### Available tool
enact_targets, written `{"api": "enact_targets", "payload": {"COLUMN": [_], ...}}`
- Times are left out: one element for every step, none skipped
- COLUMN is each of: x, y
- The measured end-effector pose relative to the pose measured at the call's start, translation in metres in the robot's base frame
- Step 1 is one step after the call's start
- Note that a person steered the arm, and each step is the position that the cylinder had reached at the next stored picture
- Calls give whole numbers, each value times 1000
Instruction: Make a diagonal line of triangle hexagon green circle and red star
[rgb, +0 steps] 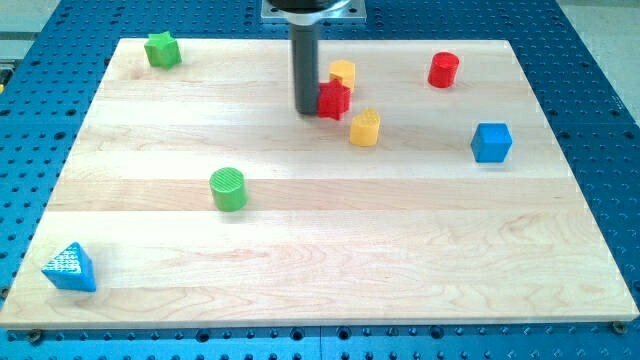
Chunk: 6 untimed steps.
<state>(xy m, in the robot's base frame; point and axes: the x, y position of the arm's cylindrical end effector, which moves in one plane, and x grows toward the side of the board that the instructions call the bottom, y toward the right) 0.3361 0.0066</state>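
My tip (306, 110) rests on the board just left of the red star (334, 99), touching or nearly touching it. A yellow block (343, 73), shape unclear, sits right behind the star toward the view's top. A yellow heart-shaped block (365, 128) lies just below and right of the star. The green circle (228, 189) stands left of centre. The blue triangle (70, 268) is at the bottom left corner.
A green star (161, 49) sits at the top left. A red cylinder (443, 70) is at the top right. A blue cube (491, 142) is at the right. The wooden board (320, 280) lies on a blue perforated table.
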Motion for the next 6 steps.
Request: {"api": "enact_targets", "payload": {"x": [-31, -77, -67, -46, -66, 39], "y": [-23, -32, 54, 76, 35, -21]}}
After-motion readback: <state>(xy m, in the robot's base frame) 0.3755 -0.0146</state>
